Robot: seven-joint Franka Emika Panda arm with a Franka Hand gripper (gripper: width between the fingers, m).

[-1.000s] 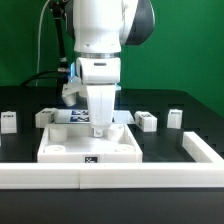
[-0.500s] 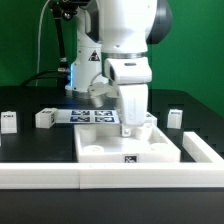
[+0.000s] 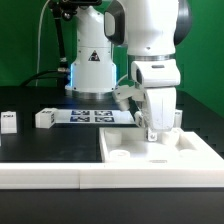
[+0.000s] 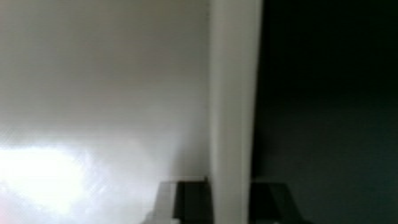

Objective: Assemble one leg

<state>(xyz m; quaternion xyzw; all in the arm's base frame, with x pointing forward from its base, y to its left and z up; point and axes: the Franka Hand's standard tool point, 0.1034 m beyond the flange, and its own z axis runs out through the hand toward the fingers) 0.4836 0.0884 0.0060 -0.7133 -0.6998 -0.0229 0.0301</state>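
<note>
A lab, with green backdrop (image 3: 20, 40) and marker board (image 3: 90, 116).

Bare desk (image 3: 50, 145) lies open on the exterior view's left, between the front rail (image 3: 40, 177) and a leg (image 3: 44, 118). The panel (image 3: 132, 146) fills that view's right.

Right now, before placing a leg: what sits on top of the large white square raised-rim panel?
Only the two-finger gripper, at the far rim of the panel; loose parts show beside it. Anything behind it is hidden.

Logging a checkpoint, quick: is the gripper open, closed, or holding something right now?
Gripper: closed on the raised rim of the white panel.
</note>
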